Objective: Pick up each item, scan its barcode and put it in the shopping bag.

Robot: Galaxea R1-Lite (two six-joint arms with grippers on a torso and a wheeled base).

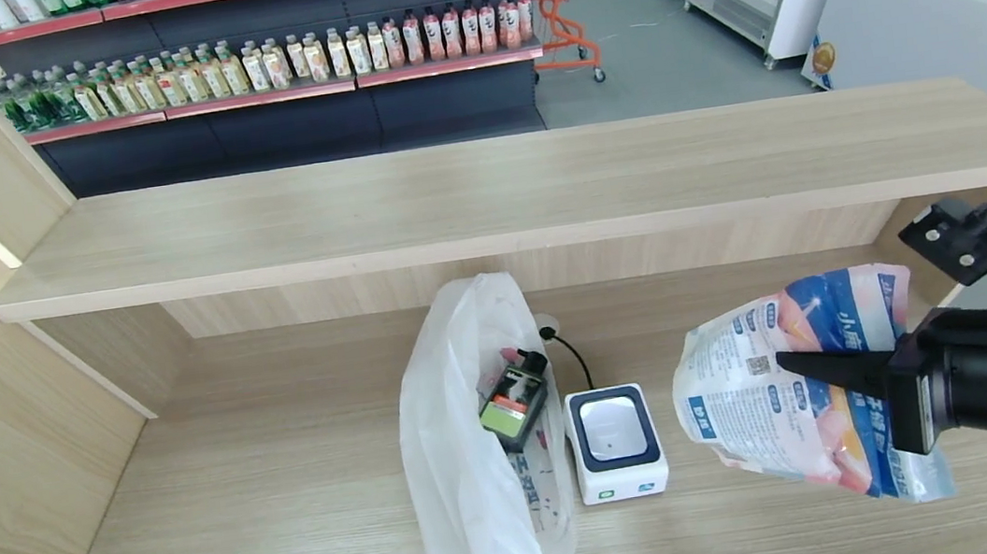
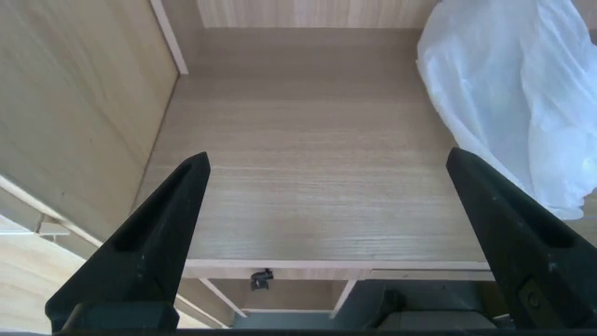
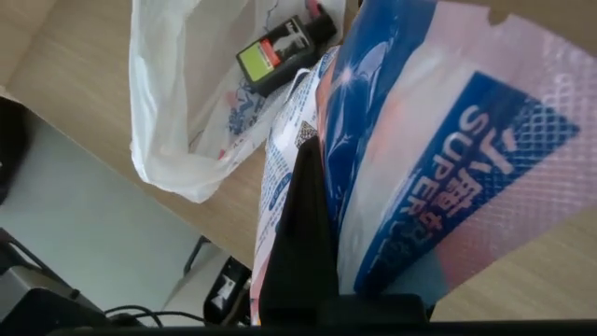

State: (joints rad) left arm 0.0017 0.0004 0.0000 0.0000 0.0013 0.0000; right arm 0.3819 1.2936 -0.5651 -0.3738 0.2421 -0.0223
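The left gripper (image 2: pixel 328 161) is hanging with its 2 fingers spread wide and nothing between them, over bare counter (image 1: pixel 275 492) left of the shopping bag (image 1: pixel 470 506), probably to leave the scanning side free. The bag is standing open-mouthed with 1 dark bottle lying in it, just left of the scanner (image 1: pixel 615 439), which makes for a short carry. On the right, the right gripper (image 1: pixel 791 363) is pinching a blue and pink pouch (image 1: pixel 783 411) in the air, printed face toward the scanner, seemingly for the barcode read.
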